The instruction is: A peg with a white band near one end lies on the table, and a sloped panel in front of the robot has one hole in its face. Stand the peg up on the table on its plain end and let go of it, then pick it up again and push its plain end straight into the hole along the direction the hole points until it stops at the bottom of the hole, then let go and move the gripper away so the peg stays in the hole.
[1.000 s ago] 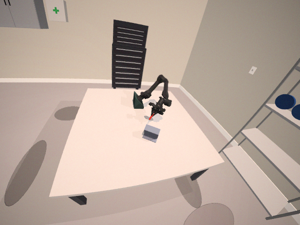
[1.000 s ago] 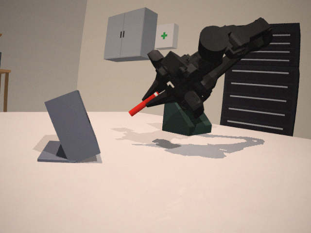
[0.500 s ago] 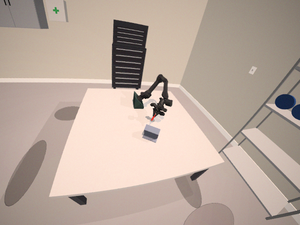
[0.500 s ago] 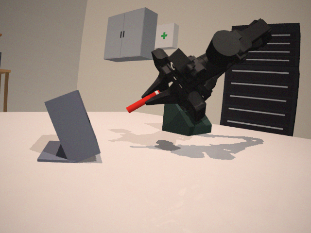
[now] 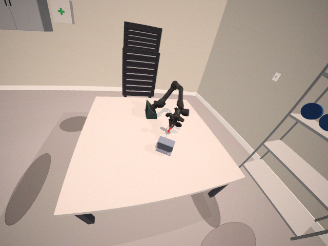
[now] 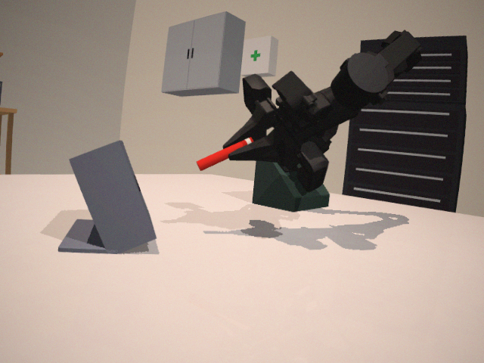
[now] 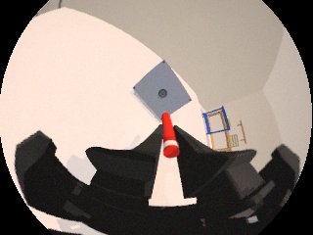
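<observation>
It looks like a workshop or lab: a dark drawer cabinet [image 5: 125, 71] [image 6: 353, 156] by the wall; a green-cross box [image 5: 66, 17] [image 6: 263, 66]; open metal shelving [image 5: 284, 210]; a robot arm [image 5: 168, 93] [image 6: 332, 97] on a broad desk [image 5: 119, 171] [image 6: 273, 293] [image 7: 64, 73].
</observation>
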`<state>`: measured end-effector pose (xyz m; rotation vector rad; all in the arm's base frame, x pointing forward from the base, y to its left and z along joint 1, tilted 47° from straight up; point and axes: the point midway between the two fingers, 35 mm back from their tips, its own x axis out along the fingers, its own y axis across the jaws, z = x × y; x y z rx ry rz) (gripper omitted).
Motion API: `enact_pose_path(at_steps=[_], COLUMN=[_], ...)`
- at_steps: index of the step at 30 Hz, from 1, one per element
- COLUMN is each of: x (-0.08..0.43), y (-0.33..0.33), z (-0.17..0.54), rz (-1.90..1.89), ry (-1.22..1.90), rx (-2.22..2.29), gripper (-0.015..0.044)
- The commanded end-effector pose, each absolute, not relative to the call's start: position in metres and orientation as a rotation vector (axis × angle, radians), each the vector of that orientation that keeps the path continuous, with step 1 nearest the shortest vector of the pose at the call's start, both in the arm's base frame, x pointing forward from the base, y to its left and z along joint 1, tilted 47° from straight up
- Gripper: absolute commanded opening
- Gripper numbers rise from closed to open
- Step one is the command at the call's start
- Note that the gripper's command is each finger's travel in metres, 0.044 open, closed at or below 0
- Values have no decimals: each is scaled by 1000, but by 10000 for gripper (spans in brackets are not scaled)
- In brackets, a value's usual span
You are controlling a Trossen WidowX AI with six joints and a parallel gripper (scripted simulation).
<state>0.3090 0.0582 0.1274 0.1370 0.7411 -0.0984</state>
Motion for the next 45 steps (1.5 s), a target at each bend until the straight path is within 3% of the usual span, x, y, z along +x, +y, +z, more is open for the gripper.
enact_pose_path(at_steps=[1, 45], x=[312, 356], y=[58, 59], z=[127, 111], rz=[-107, -132], ry=[728, 638], rx=[142, 164], gripper=[0, 0])
